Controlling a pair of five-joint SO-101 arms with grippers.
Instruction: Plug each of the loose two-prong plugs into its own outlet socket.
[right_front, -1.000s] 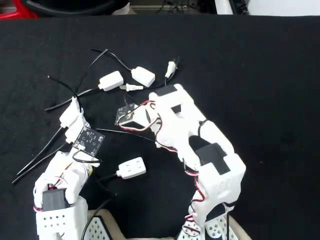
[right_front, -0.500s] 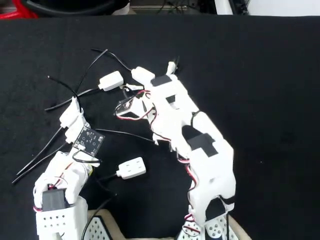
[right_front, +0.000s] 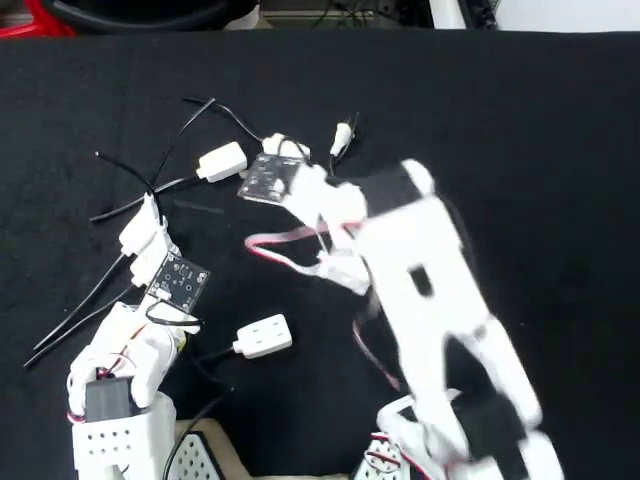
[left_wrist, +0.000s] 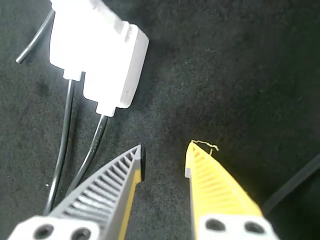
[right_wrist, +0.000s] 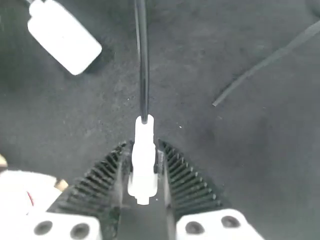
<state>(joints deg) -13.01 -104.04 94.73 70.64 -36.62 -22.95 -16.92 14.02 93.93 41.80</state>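
My right gripper (right_wrist: 143, 148) is shut on a small white two-prong plug (right_wrist: 143, 159) whose black cord (right_wrist: 142, 60) runs straight away from it. A white outlet block (right_wrist: 63, 36) lies on the cloth just beyond; in the high view that block (right_front: 222, 160) is the outlet near the front. My left gripper (left_wrist: 162, 159) stands open over bare cloth, a short way from a white plug-and-socket pair (left_wrist: 97, 47) with two black cords. Another small plug (right_front: 342, 134) lies at the back.
Black cords (right_front: 120, 205) trail across the left side of the black cloth table (right_front: 540, 150). A second white block (right_front: 286, 148) lies partly under the right arm. The left arm's base (right_front: 115, 435) stands at the front left. The right half of the table is bare cloth.
The right arm has lifted its gripper almost straight up. The left arm has not moved.
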